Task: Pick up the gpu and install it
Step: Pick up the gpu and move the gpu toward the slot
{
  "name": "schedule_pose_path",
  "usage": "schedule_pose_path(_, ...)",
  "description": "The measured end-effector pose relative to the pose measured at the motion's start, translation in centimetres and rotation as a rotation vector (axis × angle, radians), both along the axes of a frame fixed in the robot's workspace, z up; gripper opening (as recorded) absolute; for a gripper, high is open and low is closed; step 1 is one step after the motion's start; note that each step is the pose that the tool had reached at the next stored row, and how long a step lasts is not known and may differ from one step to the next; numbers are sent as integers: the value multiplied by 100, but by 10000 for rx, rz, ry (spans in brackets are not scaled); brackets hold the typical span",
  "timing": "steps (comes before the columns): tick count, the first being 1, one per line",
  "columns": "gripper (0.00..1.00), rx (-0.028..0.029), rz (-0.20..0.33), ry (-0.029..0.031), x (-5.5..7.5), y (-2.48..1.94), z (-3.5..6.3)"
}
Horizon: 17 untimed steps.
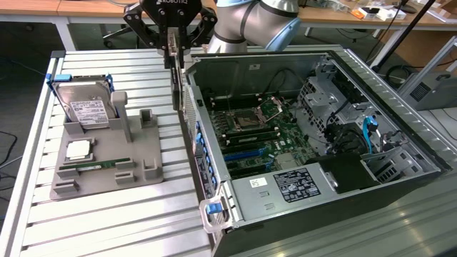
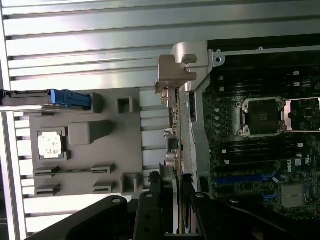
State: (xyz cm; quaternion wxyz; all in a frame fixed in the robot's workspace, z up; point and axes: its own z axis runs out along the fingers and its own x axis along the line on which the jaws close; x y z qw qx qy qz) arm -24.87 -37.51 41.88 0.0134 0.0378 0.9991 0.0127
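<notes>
My gripper (image 1: pixel 174 49) hangs at the top of the exterior view, shut on the gpu (image 1: pixel 175 85). The card hangs edge-on below the fingers, just outside the open computer case (image 1: pixel 266 54), along its wall on the exterior view's left. In the wrist view the gripper (image 2: pixel 170 200) clamps the thin card (image 2: pixel 173 142), whose silver end bracket (image 2: pixel 176 75) points away from the camera. The card is above the gap between the grey holder (image 2: pixel 80 145) and the case wall. The motherboard (image 1: pixel 253 126) with its blue slot (image 1: pixel 246 155) lies open inside the case.
A grey holder (image 1: pixel 146 160) on the slatted table (image 1: pixel 107 225) carries a hard drive in a blue frame (image 1: pixel 84 107), a CPU (image 1: pixel 77 151) and a green RAM stick (image 1: pixel 94 166). Drive cages and cables (image 1: pixel 357 123) fill the case at the exterior view's right.
</notes>
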Motion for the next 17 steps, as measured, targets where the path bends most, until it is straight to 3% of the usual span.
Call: schedule_pose_path(17,27,-19,0,0,52,0,0)
